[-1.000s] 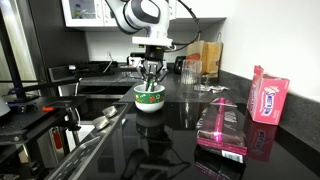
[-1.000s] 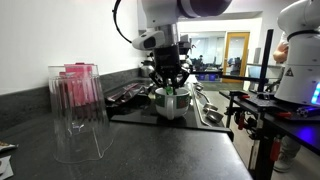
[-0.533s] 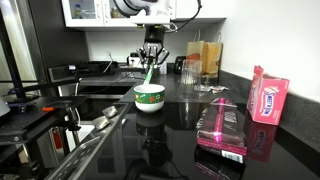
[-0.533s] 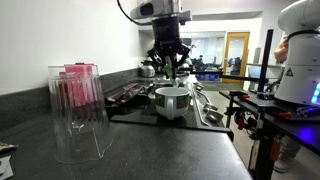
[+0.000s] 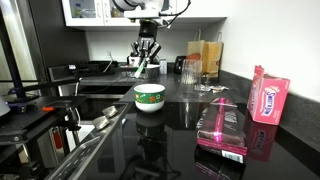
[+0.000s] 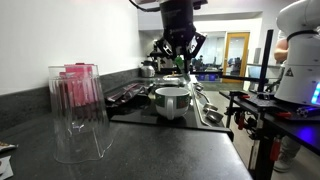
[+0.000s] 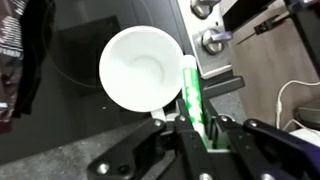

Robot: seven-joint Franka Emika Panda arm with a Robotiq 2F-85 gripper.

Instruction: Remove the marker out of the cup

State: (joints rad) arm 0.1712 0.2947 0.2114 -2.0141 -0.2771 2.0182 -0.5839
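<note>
Marker, a thin pale whitish-green stick [image 7: 190, 92], has risen clear of the squat green-rimmed white cup [image 5: 149, 97] in the last second, clamped in the black pincer [image 7: 197, 128] high above it. Wrist view shows the cup bare inside, so removal looks done; only setting down remains.

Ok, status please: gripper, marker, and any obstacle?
Gripper shut on the marker. Marker out of the cup, held high above it; cup inside is empty. No obstacle seen around the gripper.
</note>
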